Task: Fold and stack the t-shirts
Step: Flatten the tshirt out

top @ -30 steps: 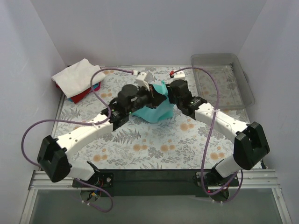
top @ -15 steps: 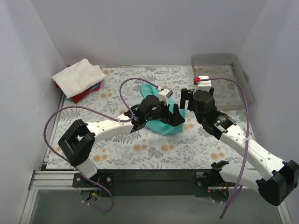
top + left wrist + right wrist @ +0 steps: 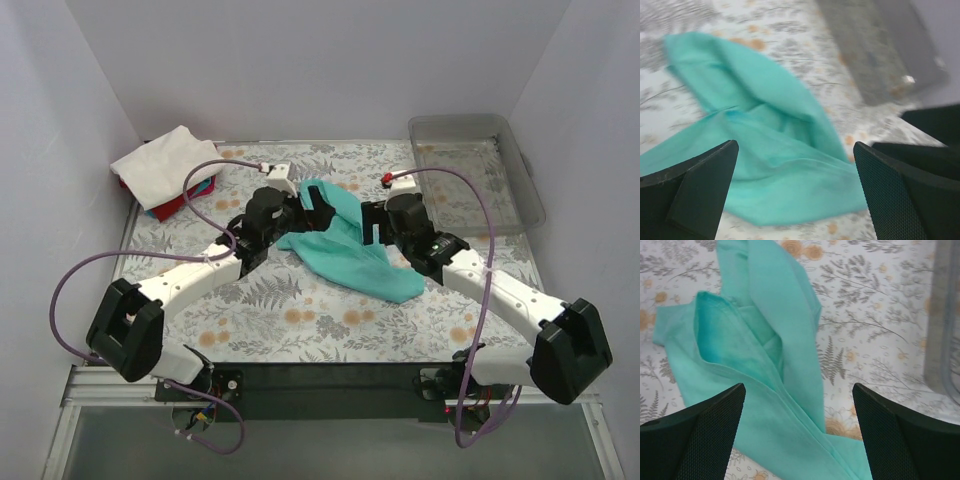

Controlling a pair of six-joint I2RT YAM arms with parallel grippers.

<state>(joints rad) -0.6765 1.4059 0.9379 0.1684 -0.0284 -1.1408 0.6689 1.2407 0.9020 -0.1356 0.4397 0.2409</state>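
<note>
A teal t-shirt (image 3: 352, 252) lay rumpled and unfolded at mid-frame on the floral desk (image 3: 300, 320), the left hand (image 3: 795, 147) and right hand (image 3: 797, 387) both spread wide and empty over it (a stack of folded shirts (image 3: 168, 165) waited at upper left). Flattening appeared to be the step in hand; next, each hand would likely need to pinch an edge and draw the cloth flat.
</note>
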